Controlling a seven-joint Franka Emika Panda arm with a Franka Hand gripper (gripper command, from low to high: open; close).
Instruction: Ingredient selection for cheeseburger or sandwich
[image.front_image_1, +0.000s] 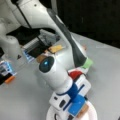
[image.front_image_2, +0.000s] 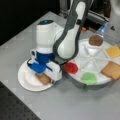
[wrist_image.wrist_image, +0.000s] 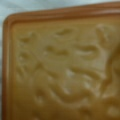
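Toast fills my wrist view: a tan square toast slice (wrist_image.wrist_image: 62, 67) with a raised darker crust along its top and left edges, so close that nothing of my fingers shows there. In both front views my gripper (image.front_image_2: 46, 76) is down over the white round plate (image.front_image_2: 26, 80), and that slice (image.front_image_2: 43, 78) lies on the plate right beneath my blue-and-white hand. I cannot tell how wide my fingers stand or whether they pinch the toast; my own body covers them.

Just beside the plate, toward a front view's right, sits the white segmented tray (image.front_image_2: 86, 61). Its nearest compartments hold the red tomato disc (image.front_image_2: 71, 67) and the green lettuce leaf (image.front_image_2: 88, 78). Farther round the tray lies a second toast slice (image.front_image_2: 112, 70), then the yellow cheese square (image.front_image_2: 113, 51), and at the back the dark-brown round patty (image.front_image_2: 96, 40). These five pieces each lie in their own compartment, apart from one another.

Everything rests on the grey table (image.front_image_2: 75, 105).
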